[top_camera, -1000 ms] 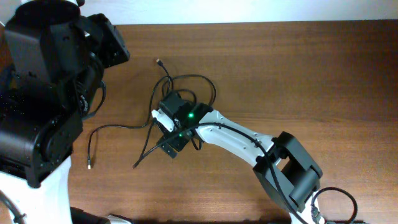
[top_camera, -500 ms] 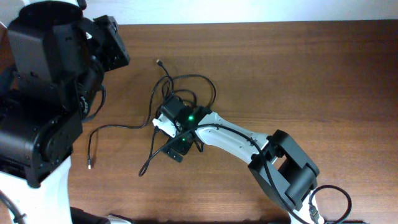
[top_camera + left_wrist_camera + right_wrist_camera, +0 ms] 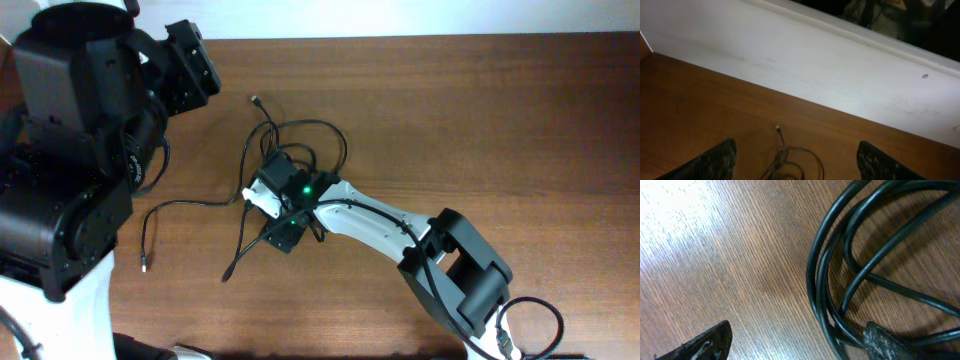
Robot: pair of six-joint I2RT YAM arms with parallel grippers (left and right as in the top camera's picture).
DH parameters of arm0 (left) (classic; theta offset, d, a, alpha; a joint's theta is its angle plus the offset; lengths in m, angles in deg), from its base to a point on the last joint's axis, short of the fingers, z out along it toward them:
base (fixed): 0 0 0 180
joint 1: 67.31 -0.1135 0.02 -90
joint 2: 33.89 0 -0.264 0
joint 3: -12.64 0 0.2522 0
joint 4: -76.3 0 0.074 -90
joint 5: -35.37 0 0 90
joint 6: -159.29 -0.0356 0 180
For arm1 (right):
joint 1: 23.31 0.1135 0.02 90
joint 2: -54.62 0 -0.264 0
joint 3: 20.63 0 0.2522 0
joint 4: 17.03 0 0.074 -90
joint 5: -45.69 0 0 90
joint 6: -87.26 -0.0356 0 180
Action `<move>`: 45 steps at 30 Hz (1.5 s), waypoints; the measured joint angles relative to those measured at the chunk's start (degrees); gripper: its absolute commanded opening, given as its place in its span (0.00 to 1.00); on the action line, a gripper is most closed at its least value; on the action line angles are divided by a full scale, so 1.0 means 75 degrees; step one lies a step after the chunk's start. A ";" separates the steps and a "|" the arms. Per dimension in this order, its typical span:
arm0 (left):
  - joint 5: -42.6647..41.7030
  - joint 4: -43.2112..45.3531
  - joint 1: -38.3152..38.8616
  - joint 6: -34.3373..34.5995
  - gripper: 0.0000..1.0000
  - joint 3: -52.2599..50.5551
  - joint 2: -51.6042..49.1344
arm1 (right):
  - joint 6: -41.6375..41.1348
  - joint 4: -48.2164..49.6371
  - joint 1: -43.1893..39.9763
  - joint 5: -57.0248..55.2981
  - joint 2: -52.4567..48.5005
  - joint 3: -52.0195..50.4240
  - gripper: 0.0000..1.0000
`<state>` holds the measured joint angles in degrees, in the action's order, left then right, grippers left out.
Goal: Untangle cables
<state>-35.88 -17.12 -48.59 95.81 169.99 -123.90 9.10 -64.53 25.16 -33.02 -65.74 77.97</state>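
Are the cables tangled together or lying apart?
Tangled. Overhead, the cables loop across one another in one heap; the right wrist view shows several strands crossing.

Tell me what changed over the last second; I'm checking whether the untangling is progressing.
The left end effector opened its jaws. The right end effector shifted slightly over the cables, and its own cable loop slid a little toward the near edge. Nothing was visibly gripped or released. The far plug and the outlying strand stayed put.
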 measured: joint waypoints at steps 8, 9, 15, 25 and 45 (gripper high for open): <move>0.0000 -0.0073 0.0000 0.0000 0.79 0.0000 0.0000 | 0.0026 -0.0023 0.0000 -0.0125 -0.0329 0.0026 0.04; 0.0000 -0.0076 0.0000 0.0000 0.79 0.0000 0.0000 | 0.0023 -0.0472 0.0000 -0.0326 -0.0329 0.0169 0.04; 0.0000 -0.0283 0.0000 0.0000 0.81 0.0000 -0.0076 | 0.0023 -0.3756 -0.0009 -0.1265 -0.0146 0.2923 0.04; -0.0367 -0.0562 -0.0020 0.0003 0.82 0.0050 -0.1545 | -0.1142 -0.6878 -0.1437 -0.1515 0.0667 1.0267 0.04; -0.2518 -0.0396 0.0114 -0.0309 0.76 0.0041 -0.4022 | -0.1751 -0.6033 -0.2739 -0.1533 0.1469 1.2560 0.04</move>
<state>-54.77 -20.09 -47.74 93.49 170.30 -154.07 -4.04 -109.78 4.62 -44.52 -54.72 172.17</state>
